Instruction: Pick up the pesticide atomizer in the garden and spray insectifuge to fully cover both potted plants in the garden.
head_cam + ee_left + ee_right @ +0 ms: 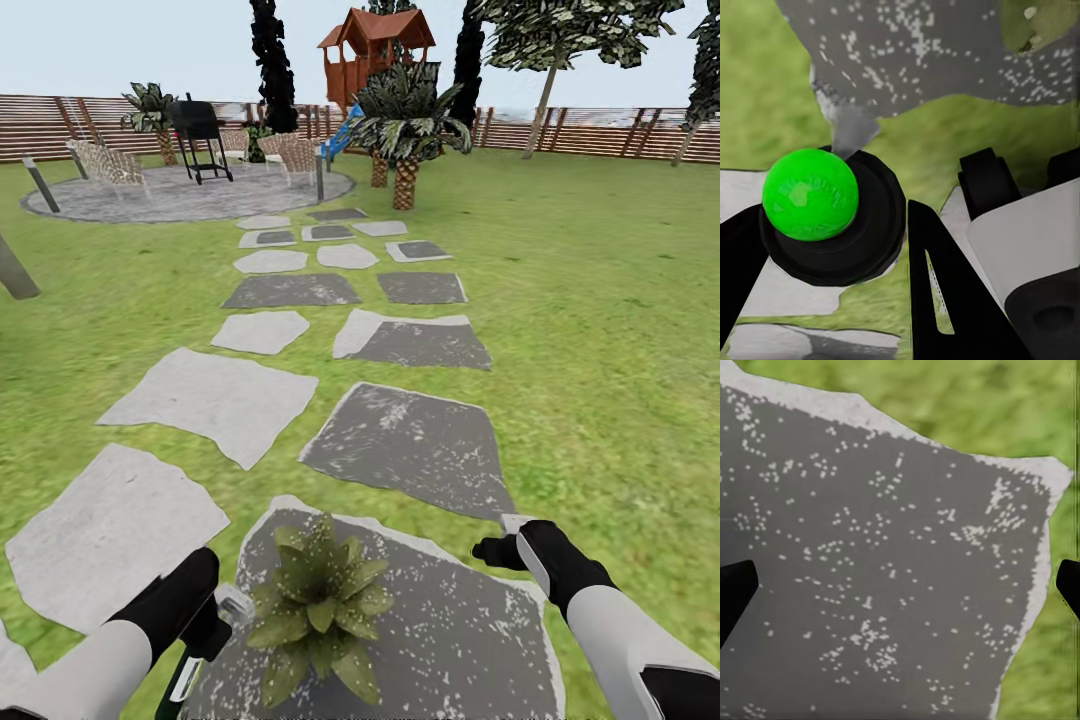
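I have the pesticide atomizer (205,640) in my left gripper (200,625), low at the left of the head view: its pale nozzle head pokes out toward the plant and a strip of green and white body runs down below my black fingers. In the left wrist view a bright green round cap (810,193) on a black collar sits between the two black fingers (945,292), so that gripper is clamped on the bottle. Just beside the nozzle, one potted plant (318,603), a rosette of pointed green leaves, stands on a dark grey speckled stone slab (470,640) right in front of me; I cannot make out its pot under the leaves.

My right gripper (510,545) hangs over the far right corner of that same slab. In the right wrist view its fingertips (735,592) sit at opposite edges of the picture, well apart, with nothing between them but the slab.

Beyond, stepping stones (215,400), some pale and some dark, lead across the lawn (600,330) to a round paved patio (180,195) with a black grill (198,135) and wicker chairs (105,162). A palm-like plant (405,130), a red wooden playhouse (375,50) and a brown slatted fence (600,135) close the garden.
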### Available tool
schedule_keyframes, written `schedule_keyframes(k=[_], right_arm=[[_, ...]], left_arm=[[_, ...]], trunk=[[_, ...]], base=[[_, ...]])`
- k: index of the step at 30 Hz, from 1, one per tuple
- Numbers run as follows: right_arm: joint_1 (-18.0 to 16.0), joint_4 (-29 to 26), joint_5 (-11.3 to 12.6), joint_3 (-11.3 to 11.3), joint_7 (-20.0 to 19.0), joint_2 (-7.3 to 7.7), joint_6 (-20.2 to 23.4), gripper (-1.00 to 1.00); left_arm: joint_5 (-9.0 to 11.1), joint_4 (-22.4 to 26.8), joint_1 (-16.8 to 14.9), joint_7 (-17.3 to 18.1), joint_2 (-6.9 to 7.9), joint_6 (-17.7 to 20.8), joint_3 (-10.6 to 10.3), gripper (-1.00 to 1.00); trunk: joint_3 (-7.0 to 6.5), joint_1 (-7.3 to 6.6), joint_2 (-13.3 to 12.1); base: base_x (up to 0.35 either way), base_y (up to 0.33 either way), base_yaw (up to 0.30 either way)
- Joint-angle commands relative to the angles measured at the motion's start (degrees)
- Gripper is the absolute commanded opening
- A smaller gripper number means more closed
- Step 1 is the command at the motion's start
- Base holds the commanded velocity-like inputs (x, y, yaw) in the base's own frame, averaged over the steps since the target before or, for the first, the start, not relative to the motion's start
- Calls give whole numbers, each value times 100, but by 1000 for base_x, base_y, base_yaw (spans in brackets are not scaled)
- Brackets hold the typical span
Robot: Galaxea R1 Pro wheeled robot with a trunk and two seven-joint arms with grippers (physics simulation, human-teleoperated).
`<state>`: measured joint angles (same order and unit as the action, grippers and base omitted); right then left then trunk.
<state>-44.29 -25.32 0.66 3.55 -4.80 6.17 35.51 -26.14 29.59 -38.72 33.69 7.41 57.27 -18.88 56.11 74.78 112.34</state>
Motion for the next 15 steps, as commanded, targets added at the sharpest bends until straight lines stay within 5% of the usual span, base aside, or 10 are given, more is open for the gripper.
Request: schedule_keyframes(k=[1,9,15], right_arm=[[-1,-8,4,22,-20,-1,27,100],[-1,-8,4,22,-18,-1,27,100],[-1,-8,-3,22,-15,-1,27,100]], left_arm=[[-58,11,-3,59,6,11,-28,-100],[-58,11,-4,62,6,13,-28,-100],[-58,11,5,60,6,11,-28,-100]], trunk=[[5,-1,2],[5,-1,2],[5,-1,2]], base=[[-62,-276,0],[-26,-110,6],[0,-2,202]])
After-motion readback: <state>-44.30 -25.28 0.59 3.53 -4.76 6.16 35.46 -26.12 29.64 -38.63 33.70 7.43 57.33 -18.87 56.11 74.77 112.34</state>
